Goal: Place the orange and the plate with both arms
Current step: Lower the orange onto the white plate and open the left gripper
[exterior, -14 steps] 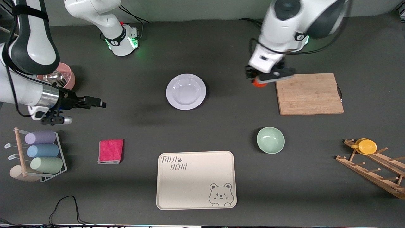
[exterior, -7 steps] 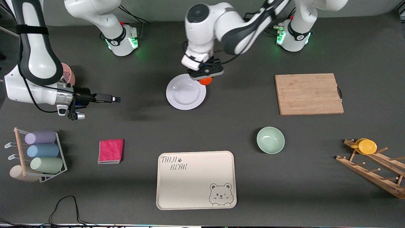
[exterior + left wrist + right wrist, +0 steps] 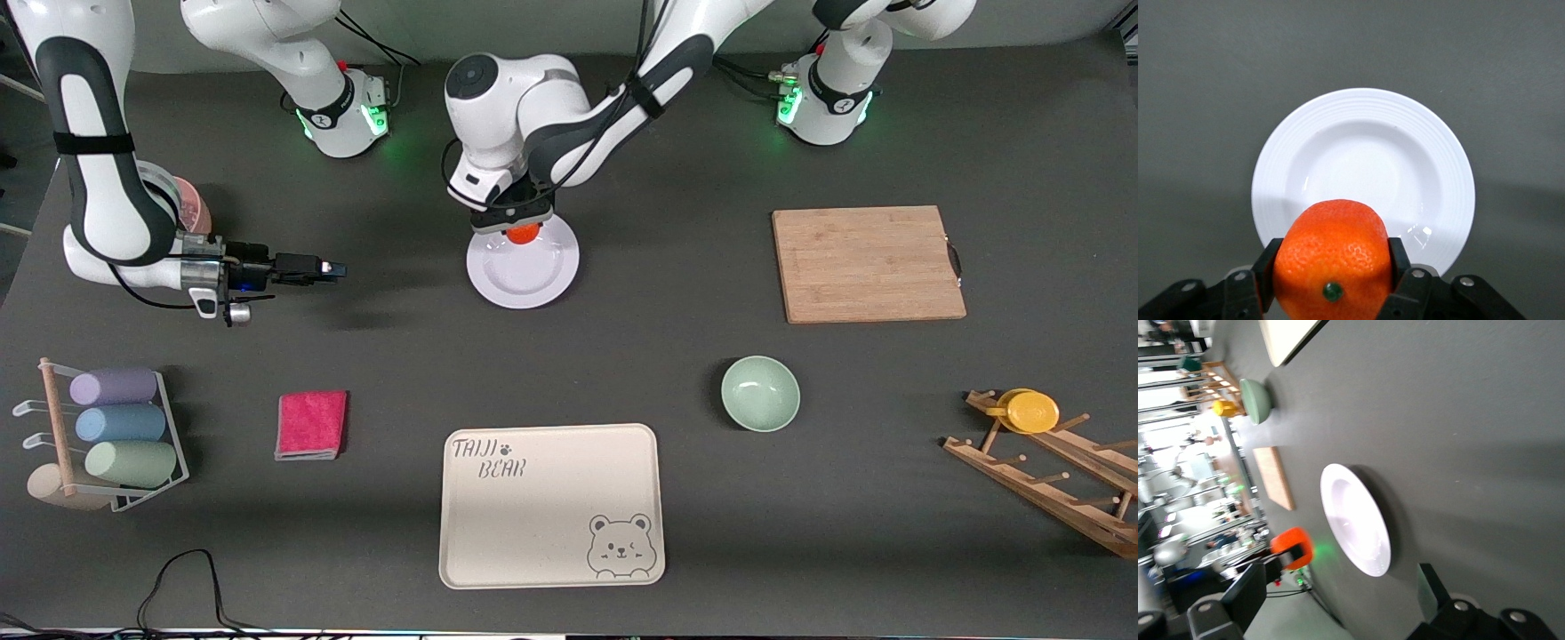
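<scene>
The small round bright-orange fruit (image 3: pixel 1333 261) is pinched between the fingers of the left gripper (image 3: pixel 514 218) over the rim of the glossy pale lavender-white plate (image 3: pixel 533 276) (mid-table). The right gripper (image 3: pixel 307 267), fingers spread, is held above bare dark tabletop toward the right arm's end.

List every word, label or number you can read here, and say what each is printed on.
"TAIJI BEAR", beside a small paw mark: printed on the cream tray, in the corner toward the right arm's end; a winking bear face is drawn in the diagonal corner.
Nothing else carries readable text.
</scene>
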Robot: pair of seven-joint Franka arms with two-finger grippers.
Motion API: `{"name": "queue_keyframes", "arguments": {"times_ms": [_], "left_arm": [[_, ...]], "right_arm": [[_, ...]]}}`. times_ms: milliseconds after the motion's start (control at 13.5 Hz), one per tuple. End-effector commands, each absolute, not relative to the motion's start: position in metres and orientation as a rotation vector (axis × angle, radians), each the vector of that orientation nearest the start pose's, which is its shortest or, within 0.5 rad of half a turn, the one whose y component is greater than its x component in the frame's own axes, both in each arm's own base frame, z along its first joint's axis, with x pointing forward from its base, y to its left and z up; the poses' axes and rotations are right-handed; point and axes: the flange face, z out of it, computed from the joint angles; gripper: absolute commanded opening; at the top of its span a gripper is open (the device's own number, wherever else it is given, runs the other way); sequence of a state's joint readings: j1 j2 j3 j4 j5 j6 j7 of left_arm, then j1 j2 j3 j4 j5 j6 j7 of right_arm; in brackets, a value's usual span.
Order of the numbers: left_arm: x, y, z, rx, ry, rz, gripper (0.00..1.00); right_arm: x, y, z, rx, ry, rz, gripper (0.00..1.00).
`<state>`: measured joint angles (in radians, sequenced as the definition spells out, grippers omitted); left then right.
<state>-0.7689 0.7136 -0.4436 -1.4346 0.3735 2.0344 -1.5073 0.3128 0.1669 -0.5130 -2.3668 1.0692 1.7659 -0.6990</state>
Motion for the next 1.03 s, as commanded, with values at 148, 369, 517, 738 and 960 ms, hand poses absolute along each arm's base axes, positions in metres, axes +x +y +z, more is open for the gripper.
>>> {"name": "queue_keyframes", "arguments": {"times_ms": [148, 369, 517, 738, 960], "left_arm": [[0.320, -0.655, 0.241, -3.049, -0.300, -0.091, 0.41], [0.323, -0.658, 0.227, -3.087, -0.267, -0.116, 0.41], [0.334, -0.655, 0.220, -3.099, -0.272, -0.141, 0.41], [0.335, -0.654, 0.213, -3.101, -0.260, -0.158, 0.44], [0.333, -0.653, 0.211, -3.097, -0.252, -0.155, 0.92]], "right_arm": [[0.441, -0.012, 0.201, -1.991, 0.154, 0.174, 1.00], [0.428, -0.009, 0.179, -1.964, 0.154, 0.163, 1.00], [0.419, -0.004, 0.163, -1.888, 0.132, 0.161, 1.00], [0.404, 0.001, 0.136, -1.822, 0.113, 0.133, 1.00], [0.395, 0.002, 0.123, -1.802, 0.101, 0.142, 1.00]]}}
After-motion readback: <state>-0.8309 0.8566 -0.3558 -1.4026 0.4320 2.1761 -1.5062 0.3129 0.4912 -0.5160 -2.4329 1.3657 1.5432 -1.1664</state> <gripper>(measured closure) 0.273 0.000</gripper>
